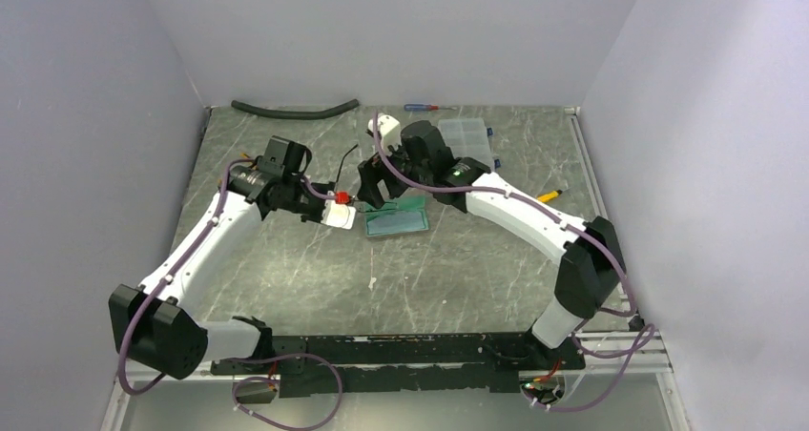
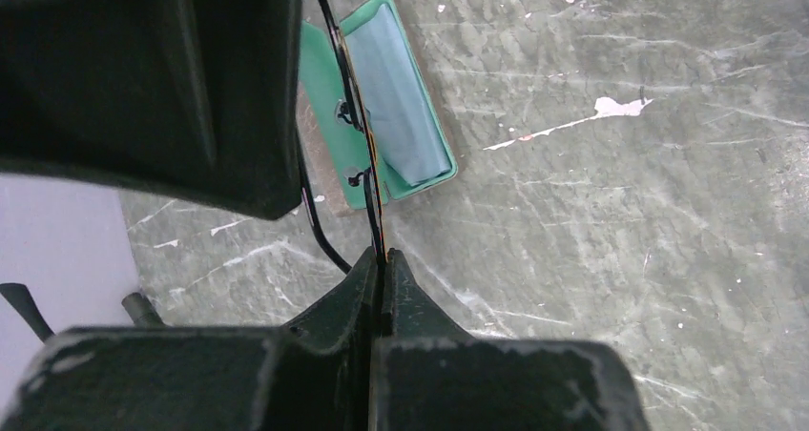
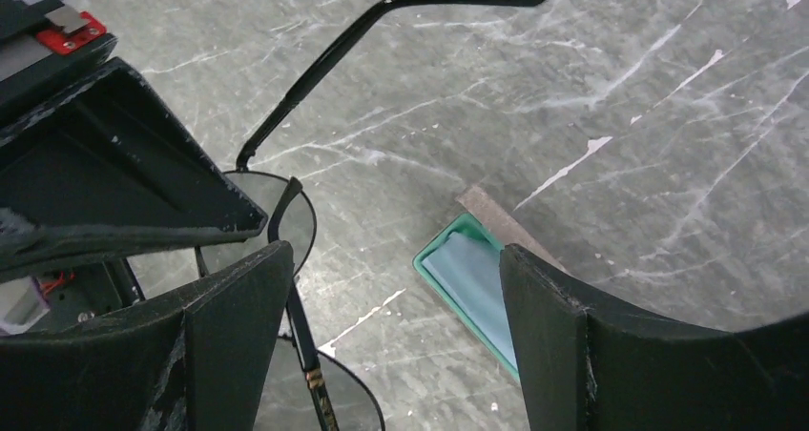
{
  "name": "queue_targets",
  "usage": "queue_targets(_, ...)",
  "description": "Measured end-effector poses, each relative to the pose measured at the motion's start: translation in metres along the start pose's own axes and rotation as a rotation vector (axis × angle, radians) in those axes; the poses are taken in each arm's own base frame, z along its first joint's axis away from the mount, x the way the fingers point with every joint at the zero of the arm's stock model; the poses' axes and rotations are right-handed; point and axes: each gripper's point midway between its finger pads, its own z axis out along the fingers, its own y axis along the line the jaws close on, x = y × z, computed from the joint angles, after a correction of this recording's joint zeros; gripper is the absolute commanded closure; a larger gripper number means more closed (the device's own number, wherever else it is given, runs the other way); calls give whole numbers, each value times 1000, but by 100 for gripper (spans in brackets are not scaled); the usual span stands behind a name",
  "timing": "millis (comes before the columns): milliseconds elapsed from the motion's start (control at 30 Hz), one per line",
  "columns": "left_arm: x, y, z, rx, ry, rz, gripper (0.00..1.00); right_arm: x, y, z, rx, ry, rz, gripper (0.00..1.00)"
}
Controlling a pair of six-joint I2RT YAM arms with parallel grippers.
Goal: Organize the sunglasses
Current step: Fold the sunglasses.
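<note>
Far L, a black hose (image 1: 296,110) lay curved on the grey marbled table (image 1: 458,269) by the back wall. L gripper (image 2: 383,259) reached in toward mid-table, fingers pinched together on the thin wire frame of the sunglasses (image 3: 291,223), holding them up off the table. Lenses sat just beside the R gripper's L finger (image 3: 238,336). One slim temple arm stuck out free, up & away over the table. R gripper (image 3: 393,255) was just R of the L one, nearly touching it, fingers apart w/ nothing between them. Below the two grippers the brown case (image 2: 324,126) lay open on the table, teal lining up, a pale blue cloth (image 2: 396,97) inside. Far side, R of centre: a screwdriver (image 1: 429,108) & a clear compartment box (image 1: 465,135). Further R, yellow-handled pliers (image 1: 549,194) near the table edge.
</note>
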Motion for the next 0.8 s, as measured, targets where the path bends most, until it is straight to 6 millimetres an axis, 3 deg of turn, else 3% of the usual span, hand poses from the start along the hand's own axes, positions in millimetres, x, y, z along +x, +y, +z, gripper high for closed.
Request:
queue_targets(133,-1,2,0,-6,-5,2,97,-8,-11,-15,7,-22,8,17)
queue_targets(233,-3,1,0,-5,-12,-22,97,-16,-45,-37,59,-58,59,19)
queue_targets(267,-4,0,0,-5,-17,-43,97,-16,-62,-50,86,-77,84,20)
queue_targets(367,-9,-1,-1,2,-39,-105,97,-13,-88,-84,133,-129,87,20)
queue_targets(433,-16,0,-2,11,-61,-150,97,-7,-78,-105,92,-170,10,20)
queue_targets(600,-29,0,-1,65,-120,-273,97,9,-12,-132,-147,-255,-228,20)
queue_targets(800,-43,-4,1,99,-190,-448,97,18,3,-130,-244,-304,-238,24)
